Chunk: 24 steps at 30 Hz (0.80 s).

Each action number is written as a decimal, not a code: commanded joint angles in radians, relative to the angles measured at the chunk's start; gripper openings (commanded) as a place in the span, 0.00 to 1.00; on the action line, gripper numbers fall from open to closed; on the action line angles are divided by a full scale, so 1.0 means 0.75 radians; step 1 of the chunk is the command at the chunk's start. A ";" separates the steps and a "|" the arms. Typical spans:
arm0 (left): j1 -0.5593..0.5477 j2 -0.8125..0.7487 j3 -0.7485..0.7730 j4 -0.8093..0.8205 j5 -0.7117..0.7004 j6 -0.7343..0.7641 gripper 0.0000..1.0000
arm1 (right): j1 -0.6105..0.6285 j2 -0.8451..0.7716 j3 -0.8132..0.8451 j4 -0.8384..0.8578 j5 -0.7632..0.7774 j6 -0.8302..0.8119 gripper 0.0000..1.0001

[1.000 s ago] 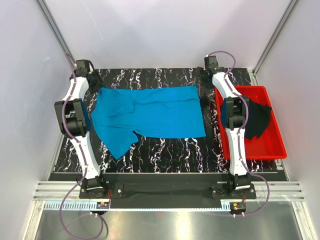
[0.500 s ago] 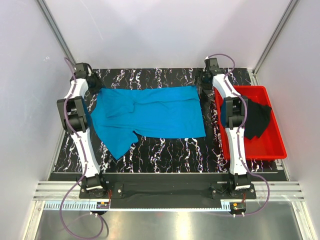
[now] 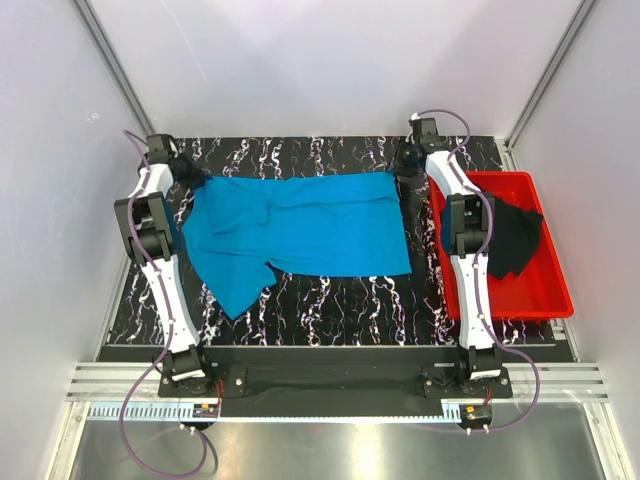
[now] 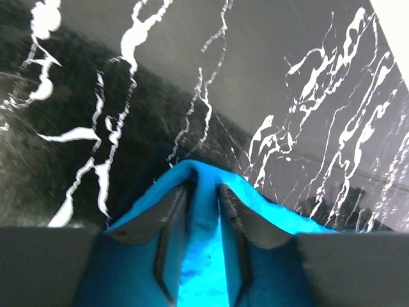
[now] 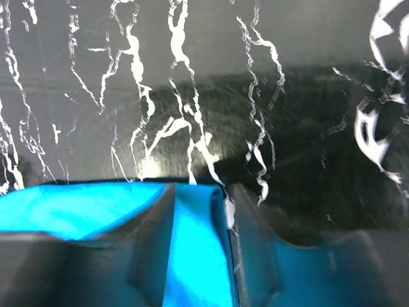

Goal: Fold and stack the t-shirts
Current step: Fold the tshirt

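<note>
Our arms lower than a second ago, left gripper (image 4: 203, 190) and right gripper (image 5: 200, 192) closing on far corners of sky-blue t-shirt (image 3: 310, 225), black t-shirt (image 3: 515, 240) in red tray (image 3: 545, 292).

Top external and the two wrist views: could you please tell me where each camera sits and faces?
Top external: above and behind the bases, looking down on table, blue t-shirt and red tray; both arms show.
Left wrist: on the left arm, looking along the left gripper, closing on blue cloth.
Right wrist: likewise, right gripper on the shirt's opposite far corner.
Both wrist views share the blue t-shirt and table.
</note>
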 commanded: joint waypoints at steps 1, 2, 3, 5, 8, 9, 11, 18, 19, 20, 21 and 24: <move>0.039 0.006 0.006 0.137 0.107 -0.074 0.27 | -0.015 0.070 0.044 0.042 -0.104 0.025 0.34; 0.043 0.013 0.008 0.144 0.111 -0.080 0.24 | -0.017 0.087 0.069 0.050 -0.119 0.038 0.25; 0.051 0.017 0.016 0.148 0.115 -0.085 0.21 | -0.021 0.087 0.069 0.062 -0.105 0.048 0.15; 0.051 0.035 0.050 0.144 0.111 -0.078 0.12 | -0.033 0.060 0.038 0.093 -0.054 0.081 0.09; 0.053 0.060 0.103 0.113 0.099 -0.058 0.00 | -0.045 0.021 0.005 0.126 0.063 0.087 0.01; 0.051 0.066 0.112 0.105 0.089 -0.048 0.00 | -0.047 0.021 0.014 0.124 0.104 0.085 0.00; 0.053 0.072 0.122 0.113 0.087 -0.052 0.00 | -0.058 0.040 0.042 0.120 0.102 0.089 0.00; 0.041 0.033 0.128 0.060 0.062 -0.058 0.39 | -0.064 0.079 0.128 0.116 -0.006 0.064 0.26; 0.041 -0.018 0.118 0.034 0.022 -0.046 0.58 | -0.060 0.077 0.150 0.095 -0.008 0.060 0.46; 0.041 -0.050 0.104 0.017 0.003 -0.036 0.62 | -0.062 0.064 0.169 0.075 -0.006 0.058 0.54; 0.043 -0.083 0.096 -0.003 -0.013 -0.001 0.63 | -0.064 0.054 0.185 0.050 0.004 0.056 0.60; 0.041 -0.239 0.026 -0.069 -0.067 0.058 0.63 | -0.062 -0.023 0.218 -0.040 0.020 0.052 0.81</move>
